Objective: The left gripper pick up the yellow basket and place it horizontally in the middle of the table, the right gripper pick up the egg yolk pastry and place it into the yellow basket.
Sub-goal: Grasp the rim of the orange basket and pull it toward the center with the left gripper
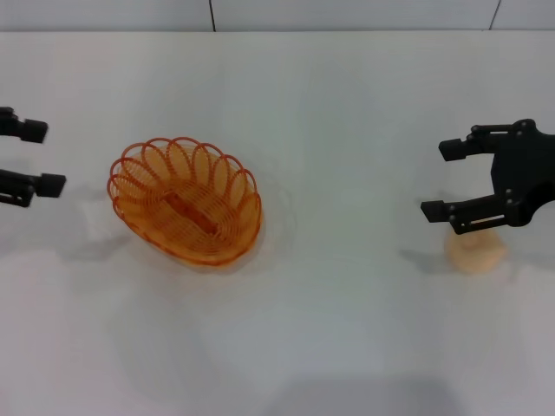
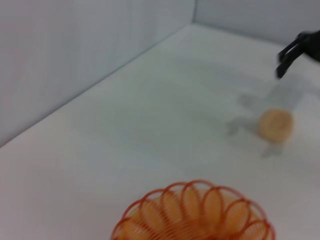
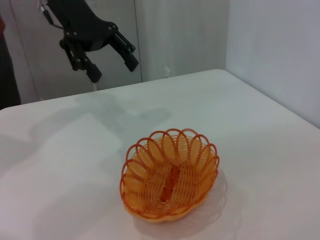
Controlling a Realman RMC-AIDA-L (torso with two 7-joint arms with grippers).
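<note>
The yellow basket [image 1: 185, 201] stands upright on the white table [image 1: 347, 329], left of centre, with its long axis running diagonally and nothing inside it. My left gripper [image 1: 43, 158] hangs open at the far left edge, a short gap away from the basket's rim. On the right, my right gripper [image 1: 438, 179] is open and sits just above and behind the egg yolk pastry [image 1: 475, 251], which lies on the table. The left wrist view shows the basket [image 2: 195, 215] near, the pastry [image 2: 275, 125] and the right gripper [image 2: 300, 52] beyond. The right wrist view shows the basket [image 3: 170, 175] and the left gripper [image 3: 114, 67].
A pale wall [image 1: 347, 13] runs along the table's far edge. Bare tabletop lies between the basket and the pastry.
</note>
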